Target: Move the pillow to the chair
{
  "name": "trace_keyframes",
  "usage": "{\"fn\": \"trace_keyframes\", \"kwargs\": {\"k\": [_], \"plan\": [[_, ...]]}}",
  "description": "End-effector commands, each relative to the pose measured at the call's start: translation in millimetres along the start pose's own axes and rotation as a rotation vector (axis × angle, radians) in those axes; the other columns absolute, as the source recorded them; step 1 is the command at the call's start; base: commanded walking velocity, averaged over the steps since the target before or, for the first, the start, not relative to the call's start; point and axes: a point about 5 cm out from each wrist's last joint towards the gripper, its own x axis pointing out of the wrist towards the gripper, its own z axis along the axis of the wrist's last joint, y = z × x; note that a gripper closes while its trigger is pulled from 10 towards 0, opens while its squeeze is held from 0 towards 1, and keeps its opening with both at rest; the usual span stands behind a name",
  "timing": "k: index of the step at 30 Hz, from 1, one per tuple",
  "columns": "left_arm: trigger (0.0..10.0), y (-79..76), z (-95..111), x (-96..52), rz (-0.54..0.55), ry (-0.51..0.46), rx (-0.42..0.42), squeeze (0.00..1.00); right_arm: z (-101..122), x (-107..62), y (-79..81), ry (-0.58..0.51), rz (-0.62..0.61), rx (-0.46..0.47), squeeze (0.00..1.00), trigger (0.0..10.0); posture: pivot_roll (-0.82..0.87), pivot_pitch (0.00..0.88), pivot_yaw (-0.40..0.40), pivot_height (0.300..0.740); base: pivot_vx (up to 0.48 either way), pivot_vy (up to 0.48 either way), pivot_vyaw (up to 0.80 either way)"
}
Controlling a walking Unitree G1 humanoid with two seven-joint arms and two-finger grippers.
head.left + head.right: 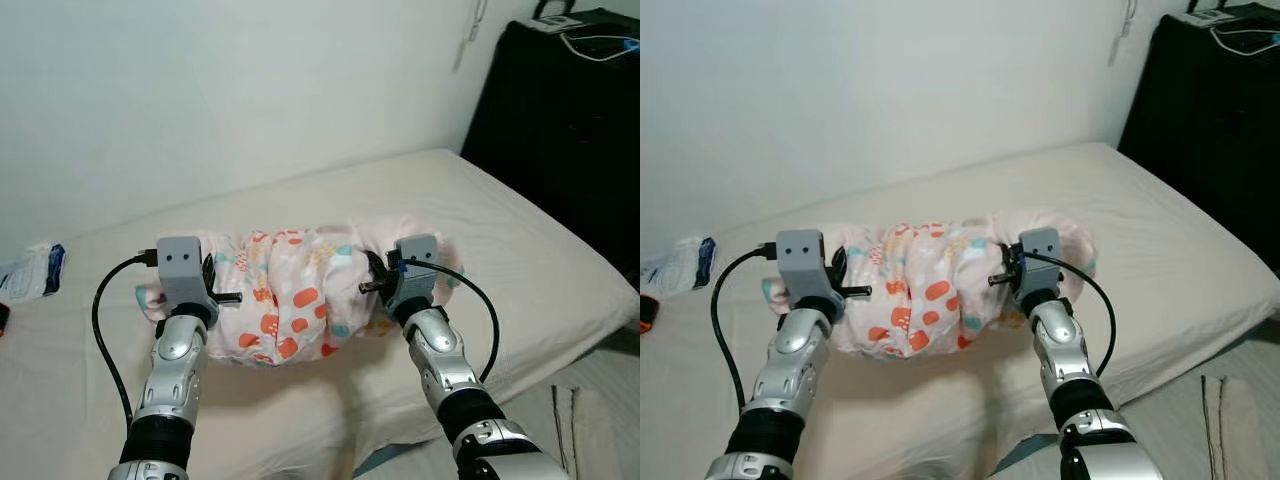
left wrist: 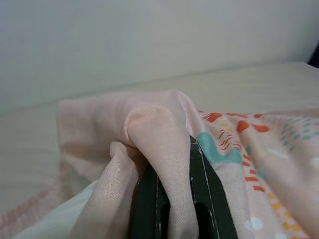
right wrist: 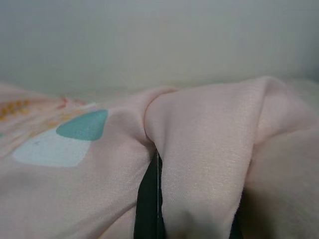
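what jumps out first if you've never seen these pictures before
The pink pillow with orange and teal spots, bunched up over the cream bed, held at both ends. The left pincer and the right pincer each pinch a fold of its fabric, one at each end of the pillow. Next comes the black cabinet at the far right against the pale wall.
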Motion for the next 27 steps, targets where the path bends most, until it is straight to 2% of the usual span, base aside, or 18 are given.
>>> {"fn": "trace_keyframes", "kwargs": {"k": [1,3,5,7,9,11,13,21,27], "plan": [[10.0,-7.8,4,-0.6,-0.043,-0.037,0.043,0.0,1,3.0,14.6,0.0,0.076,-0.024,0.0,10.0,-0.06,0.0,0.012,0.74,0.0,0.0,0.0],[10.0,-6.7,1,-2.5,-0.04,-0.03,0.05,0.0,-4,0.6,14.1,0.02,0.074,-0.028,0.0,10.0,-0.05,0.0,0.008,0.74,0.0,0.0,0.0],[10.0,-3.1,-8,-6.9,-0.035,0.002,0.072,0.0,-15,-5.6,10.2,0.068,0.051,-0.045,0.0,10.0,-0.05,0.0,0.008,0.74,0.0,0.0,0.0],[10.0,-1.6,-16,-9.0,-0.046,0.047,0.101,0.0,-18,-9.0,4.4,0.072,0.012,-0.056,0.0,10.0,-0.04,0.0,0.005,0.74,0.0,0.0,0.0],[10.0,-2.9,-24,-10.8,-0.082,0.083,0.19,0.0,-20,-11.6,-1.0,0.074,-0.022,-0.017,0.0,10.0,-0.04,0.0,0.007,0.74,0.0,0.0,0.0],[10.0,-3.2,-26,-11.1,-0.084,0.096,0.18,0.0,-21,-12.3,-2.1,0.08,-0.024,-0.007,0.0,10.0,-0.04,0.0,0.012,0.74,0.0,0.0,0.0],[10.0,-4.0,-30,-10.6,-0.085,0.124,0.121,0.0,-23,-13.1,-2.8,0.091,-0.019,-0.011,0.0,10.0,-0.04,0.0,0.02,0.74,0.0,0.0,0.0],[10.0,-12.3,-38,-12.1,-0.145,0.168,0.132,0.0,-25,-14.9,-4.2,0.091,-0.045,-0.003,0.0,10.0,-0.04,0.0,0.036,0.74,0.0,0.0,0.0],[10.0,-12.1,-42,-12.5,-0.154,0.194,0.121,0.0,-28,-16.4,0.1,0.087,-0.058,0.012,0.0,10.0,-0.04,0.0,0.069,0.74,0.0,0.0,0.0]]}}
